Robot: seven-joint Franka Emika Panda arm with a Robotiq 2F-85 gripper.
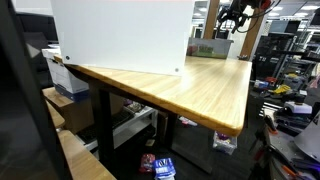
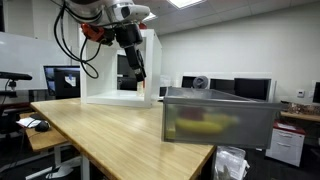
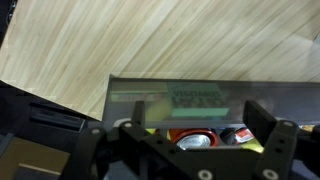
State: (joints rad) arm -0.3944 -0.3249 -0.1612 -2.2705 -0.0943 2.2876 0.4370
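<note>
The tool (image 2: 136,72) hangs empty with its jaws spread wide above the desk (image 2: 100,130), just left of the grey bin (image 2: 220,120) holding a red can (image 3: 195,139). This looks like an approach. Reaching the can calls for centring over the bin, then lowering straight.

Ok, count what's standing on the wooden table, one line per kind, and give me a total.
Grey see-through bin: 1
White panelled box: 1
Total: 2
</note>
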